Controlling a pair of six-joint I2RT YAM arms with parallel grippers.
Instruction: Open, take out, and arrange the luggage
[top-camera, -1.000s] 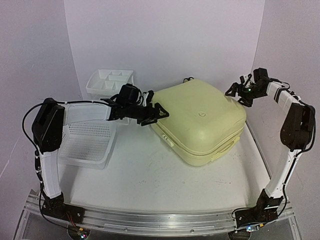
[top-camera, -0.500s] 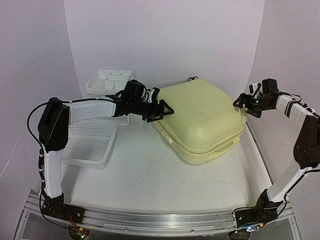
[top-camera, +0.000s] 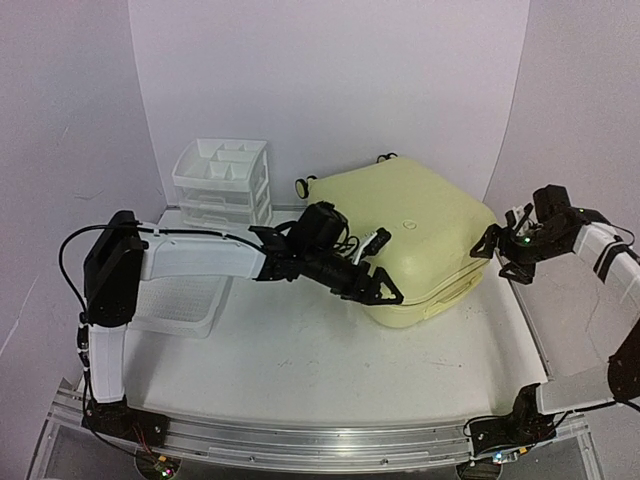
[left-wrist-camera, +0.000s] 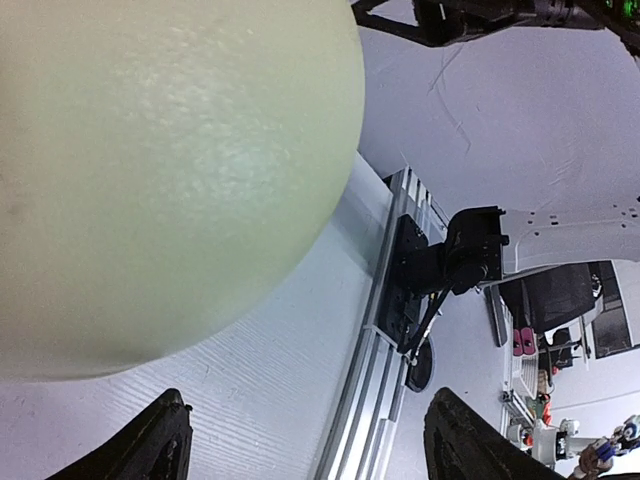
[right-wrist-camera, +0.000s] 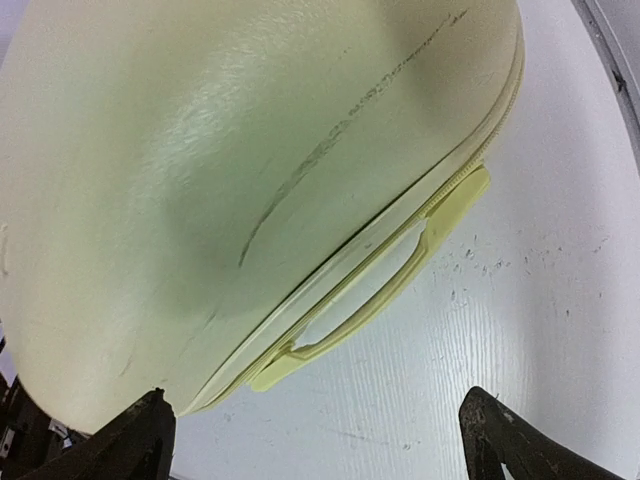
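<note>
The luggage (top-camera: 420, 225), a large pale yellow hard-shell suitcase, lies flat and closed at the table's back right, with a wheel (top-camera: 305, 185) at its far left corner. My left gripper (top-camera: 385, 293) is open at its near left edge, and the shell (left-wrist-camera: 150, 170) fills the left wrist view above the open left gripper (left-wrist-camera: 310, 450). My right gripper (top-camera: 497, 258) is open beside the right corner. In the right wrist view the suitcase (right-wrist-camera: 250, 150) and its side handle (right-wrist-camera: 380, 280) lie ahead of the open right gripper (right-wrist-camera: 320, 440). Nothing sits between either pair of fingers.
A white plastic drawer unit (top-camera: 222, 180) stands at the back left. A white mesh basket (top-camera: 190, 300) lies in front of it, partly behind my left arm. The aluminium rail (left-wrist-camera: 390, 350) and the right arm's base (left-wrist-camera: 460, 260) mark the table's near edge.
My left arm swung from the suitcase's far left side round to its near edge. The right gripper came down and nearer along the suitcase's right corner. Both stayed open.
</note>
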